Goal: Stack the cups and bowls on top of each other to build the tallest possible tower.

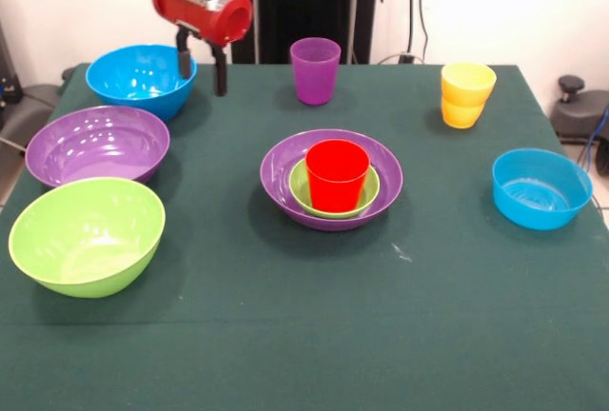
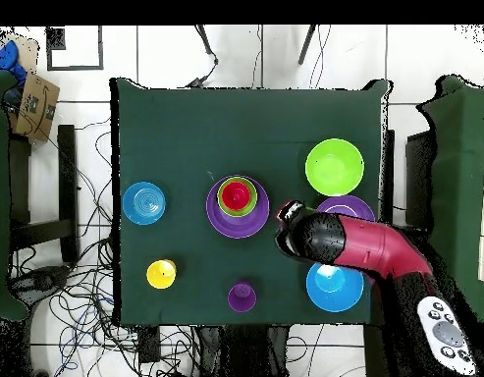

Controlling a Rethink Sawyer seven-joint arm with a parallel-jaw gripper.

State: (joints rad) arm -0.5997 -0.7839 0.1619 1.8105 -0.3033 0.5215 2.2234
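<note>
The tower (image 1: 332,183) is sitting near the middle of the green table (image 1: 304,335), so far made of a large purple bowl (image 1: 285,171) as base, a small green bowl (image 1: 298,185) nested in it, and a red cup (image 1: 337,174) standing upright in that. The gripper (image 1: 202,67) is hanging high above the table between the tower and the second large purple bowl, its two dark fingers (image 1: 220,73) parted and holding nothing, both fingers well clear of the bowl. This is looking like the approach to picking up that purple bowl as the next layer. The next move is calling for the fingers to drop astride the rim, pinch the wall, lift clear, and carry the bowl over the red cup, likely setting it centred so it does not tip. Other pieces are waiting: a large blue bowl and a lime green bowl (image 1: 86,235) beside the purple one, a purple cup (image 1: 315,69) behind the tower, two stacked yellow cups (image 1: 466,94), and a small blue bowl (image 1: 540,187) well apart on the other side.
</note>
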